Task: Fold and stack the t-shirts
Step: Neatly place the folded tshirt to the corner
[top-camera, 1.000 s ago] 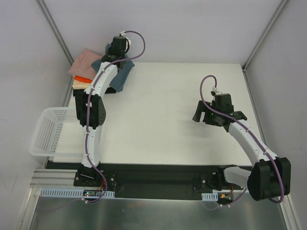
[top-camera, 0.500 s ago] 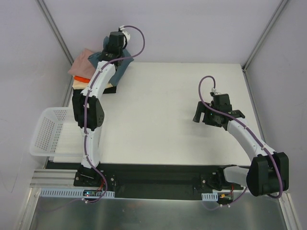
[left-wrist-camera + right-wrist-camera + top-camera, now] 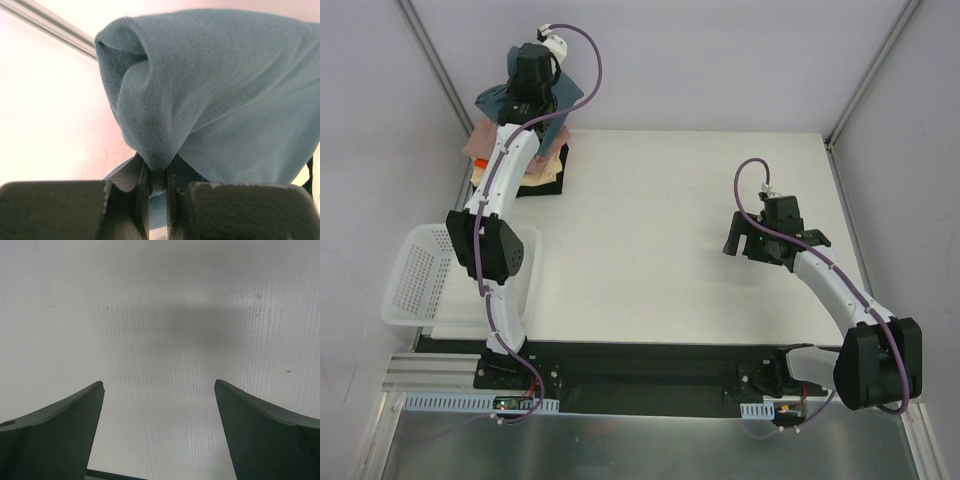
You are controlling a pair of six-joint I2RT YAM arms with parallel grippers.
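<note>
My left gripper [image 3: 528, 88] is raised at the far left corner, shut on a bunched fold of the slate-blue t-shirt [image 3: 558, 105], which hangs below it over the pile. In the left wrist view the blue cloth [image 3: 220, 95] covers the middle and right of the frame and is pinched between the fingers [image 3: 142, 192]. Under it lies a pile of t-shirts: dusty pink [image 3: 486, 140], orange [image 3: 480, 164], cream [image 3: 546, 166] and black [image 3: 534, 188]. My right gripper [image 3: 738, 240] is open and empty over the bare table at the right; its view shows only the table [image 3: 160, 315] between its fingers [image 3: 75, 415].
A white plastic lattice basket [image 3: 415, 275] stands at the table's left front edge. Walls with metal corner posts close in the back and both sides. The white table [image 3: 650, 240] spans the area between the arms.
My left gripper has lifted the slate-blue t-shirt up and back to the left, off the table and above the pile. The right arm has barely moved.
</note>
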